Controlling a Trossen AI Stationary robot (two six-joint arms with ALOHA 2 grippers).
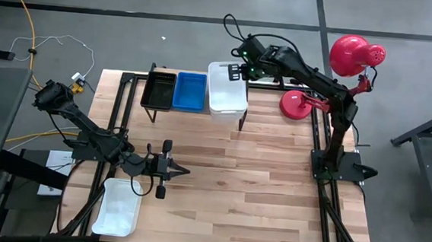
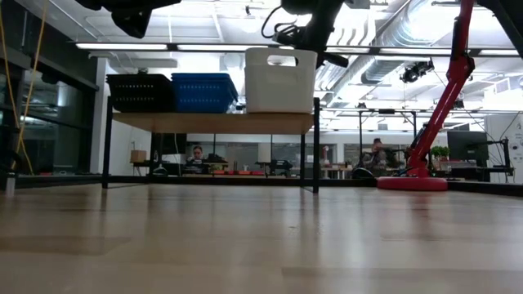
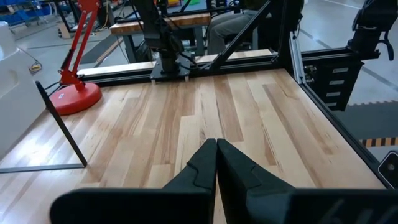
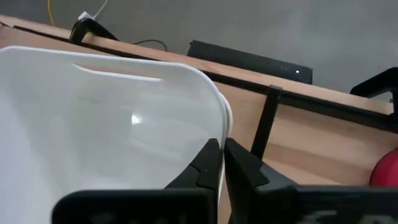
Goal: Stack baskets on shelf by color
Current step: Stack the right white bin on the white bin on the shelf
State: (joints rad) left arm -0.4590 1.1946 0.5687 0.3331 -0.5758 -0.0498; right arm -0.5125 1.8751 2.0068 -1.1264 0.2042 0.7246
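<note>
- White basket (image 1: 227,91) sits rightmost on my shelf (image 1: 235,116); right gripper (image 4: 221,163) at its right rim, jaws closed together.
- Left gripper (image 1: 176,169) over the near surface (image 1: 257,185), jaws shut, empty.

Around the shelf (image 1: 236,107), my way was mixed. Its top was filled side by side by the black basket (image 1: 158,89), blue basket (image 1: 190,91) and white basket (image 1: 227,88). In front of it the tabletop (image 1: 258,177) lay bare. The red lamp (image 1: 333,76) crowded its right end.
</note>
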